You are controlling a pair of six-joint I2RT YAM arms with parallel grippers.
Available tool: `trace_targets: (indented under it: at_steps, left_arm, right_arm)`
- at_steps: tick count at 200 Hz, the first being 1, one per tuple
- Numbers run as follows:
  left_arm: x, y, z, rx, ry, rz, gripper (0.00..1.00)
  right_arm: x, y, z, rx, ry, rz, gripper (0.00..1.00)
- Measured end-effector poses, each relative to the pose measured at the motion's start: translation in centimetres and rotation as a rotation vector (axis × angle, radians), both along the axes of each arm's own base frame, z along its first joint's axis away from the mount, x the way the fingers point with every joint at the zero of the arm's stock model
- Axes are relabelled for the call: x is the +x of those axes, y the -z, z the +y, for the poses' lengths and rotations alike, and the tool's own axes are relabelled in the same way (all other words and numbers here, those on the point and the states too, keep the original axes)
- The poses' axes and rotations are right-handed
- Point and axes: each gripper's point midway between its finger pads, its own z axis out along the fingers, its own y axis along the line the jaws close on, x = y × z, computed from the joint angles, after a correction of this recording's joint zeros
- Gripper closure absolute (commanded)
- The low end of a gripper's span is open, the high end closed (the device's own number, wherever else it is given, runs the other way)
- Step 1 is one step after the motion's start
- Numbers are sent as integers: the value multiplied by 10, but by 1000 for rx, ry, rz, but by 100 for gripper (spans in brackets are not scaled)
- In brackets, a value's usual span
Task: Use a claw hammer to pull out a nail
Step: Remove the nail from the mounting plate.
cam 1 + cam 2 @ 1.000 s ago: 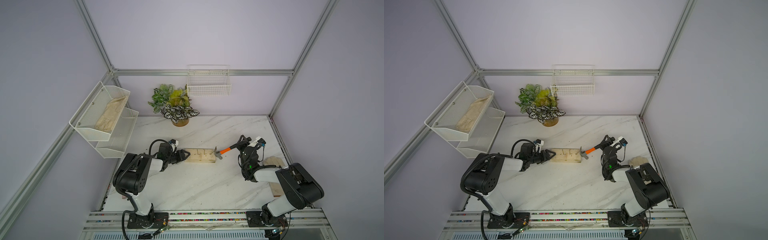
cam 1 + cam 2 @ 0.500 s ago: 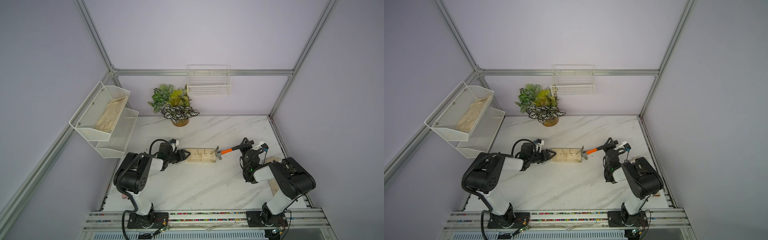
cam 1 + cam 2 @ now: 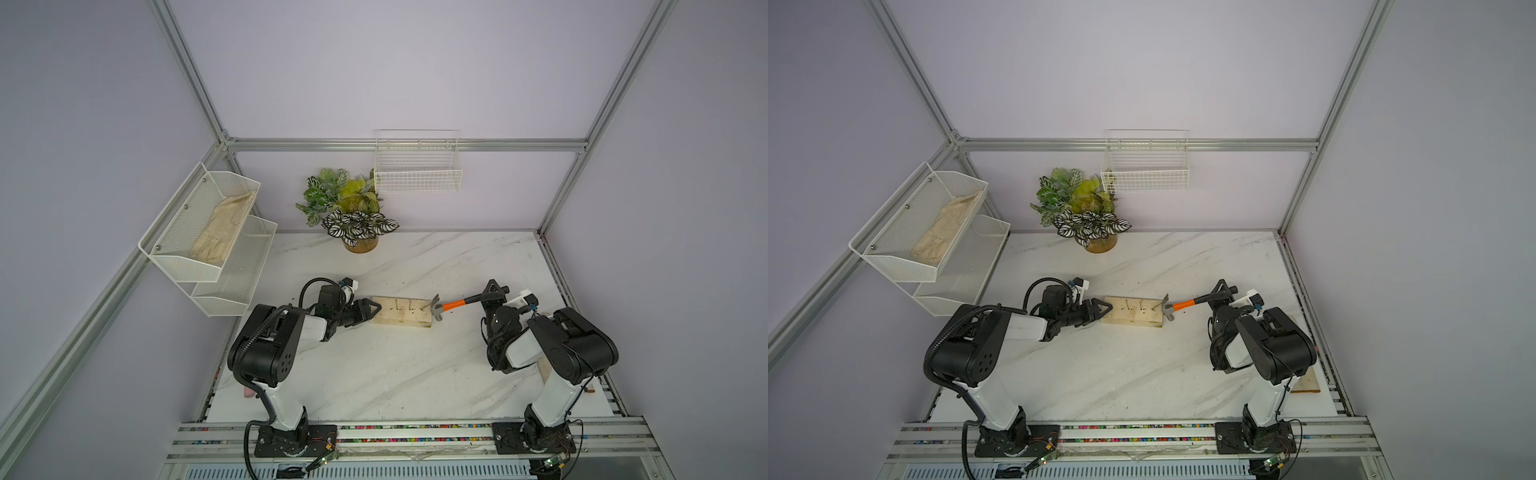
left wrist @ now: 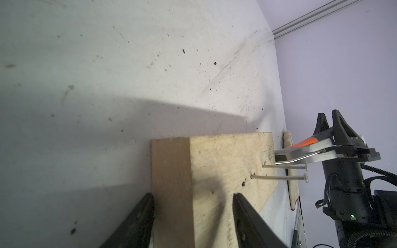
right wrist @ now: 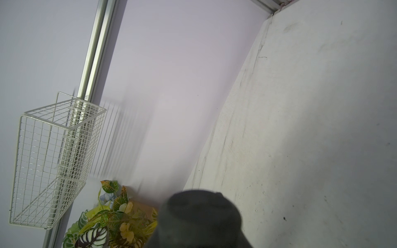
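Toward the middle of the white marble-patterned tabletop [image 3: 395, 374] we see a pale rectangular wooden block [image 3: 401, 319] lying flat, its long side running left to right. Two thin steel nails [image 4: 283, 166] stand upright out of its top face, their heads well clear of the wood. From the left, the black left gripper [image 3: 376, 309] is closed on the block's left end. In the left wrist view one finger sits low by the table at the foot of the end face and the other lies over the top face, so the jaws stand as far apart as the block is thick. At the block's right end we find the claw hammer [image 3: 454, 304], with a silver steel head and a handle that is orange near the head and black beyond. Its curved claw lies over the top face just beside the rightmost upright nail. A thin dark line runs from the wood to the head, too small for us to tell whether it is a nail caught in the claw. The handle runs right and slightly far, off the table, into the right gripper [image 3: 493, 293], whose jaws are closed narrowly on the black part. Against the far wall stand a green potted plant [image 3: 351, 212] and a white wire basket [image 3: 417, 174]. On the left wall hangs a white two-tier mesh shelf [image 3: 183, 268] with a beige glove [image 3: 222, 226] in its upper tier.
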Motion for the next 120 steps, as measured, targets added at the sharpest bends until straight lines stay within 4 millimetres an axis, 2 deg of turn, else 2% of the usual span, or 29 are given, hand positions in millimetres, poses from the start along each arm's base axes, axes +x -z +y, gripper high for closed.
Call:
trace_targets:
  at_steps: [58,90,120]
  left_arm:
    - [0,0,0,1,0,6,39]
    - [-3,-8,-1,2,6,4,23]
    - [-11,-12,-3,11,19,24,16]
  right_arm:
    - [1,-5,2,-19,-15,0,100]
    - [14,-29,16,-136,-72,54,100]
    - [27,-53,30,-267,-133,106,100]
